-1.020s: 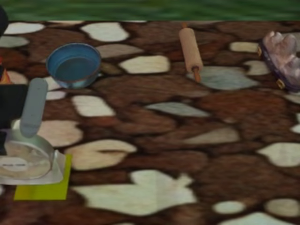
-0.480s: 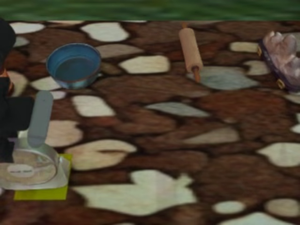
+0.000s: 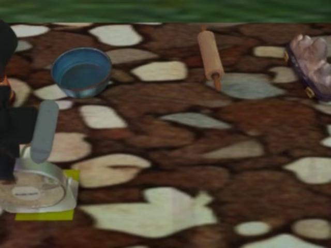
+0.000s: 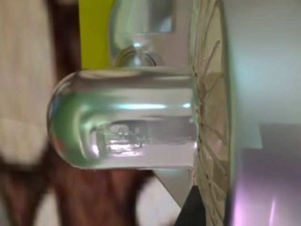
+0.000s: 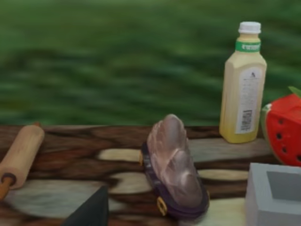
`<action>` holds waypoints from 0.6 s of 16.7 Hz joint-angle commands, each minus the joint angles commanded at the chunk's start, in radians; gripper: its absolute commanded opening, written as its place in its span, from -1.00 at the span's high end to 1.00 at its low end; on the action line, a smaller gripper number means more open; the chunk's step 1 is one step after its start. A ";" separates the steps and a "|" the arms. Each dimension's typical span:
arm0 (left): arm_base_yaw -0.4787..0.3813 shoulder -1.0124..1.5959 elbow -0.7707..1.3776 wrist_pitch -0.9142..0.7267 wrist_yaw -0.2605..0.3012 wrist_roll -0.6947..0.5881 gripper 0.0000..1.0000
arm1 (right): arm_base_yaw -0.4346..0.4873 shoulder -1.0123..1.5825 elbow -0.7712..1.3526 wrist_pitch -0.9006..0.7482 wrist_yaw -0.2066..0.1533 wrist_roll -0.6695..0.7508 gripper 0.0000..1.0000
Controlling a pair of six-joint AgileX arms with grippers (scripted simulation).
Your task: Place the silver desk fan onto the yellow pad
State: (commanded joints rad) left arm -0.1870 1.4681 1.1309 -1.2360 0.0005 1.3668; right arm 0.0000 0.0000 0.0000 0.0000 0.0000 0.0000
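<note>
Left gripper (image 3: 10,170): at the desk's left edge, directly over the silver desk fan (image 3: 33,188), a small silver-grey metal fan with a rounded boxy frame and a round beige grille; whether its fingers are clenched or released cannot be told, since the dark arm hides them. The fan lies with the grille facing up on the yellow pad (image 3: 49,214), a thin flat yellow-green square whose front and right margins show beyond the fan's frame. A grey rounded bar (image 3: 44,132) of the left arm extends from above the fan toward the back of the desk. In the left wrist view the fan's shiny rounded housing (image 4: 127,117) fills the frame, the pad (image 4: 94,33) behind it.

Beyond the fan, toward the back: a round blue bowl (image 3: 81,71). Well right of the fan: a wooden rolling pin (image 3: 210,54) and a purple shoe-like object (image 3: 310,64).

Right gripper: out of the top view.
</note>
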 joint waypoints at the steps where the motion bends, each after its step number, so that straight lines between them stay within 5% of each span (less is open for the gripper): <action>1: 0.000 0.000 0.000 0.000 0.000 0.000 -0.36 | 0.000 0.000 0.000 0.000 0.000 0.000 -1.00; 5: 0.000 0.000 0.000 0.000 0.000 0.000 -0.96 | 0.000 0.000 0.000 0.000 0.000 0.000 -1.00; 10: 0.000 0.000 0.000 0.000 0.000 0.000 -1.00 | 0.000 0.000 0.000 0.000 0.000 0.000 -1.00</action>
State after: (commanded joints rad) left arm -0.1870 1.4681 1.1309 -1.2360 0.0005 1.3668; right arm 0.0000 0.0000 0.0000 0.0000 0.0000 0.0000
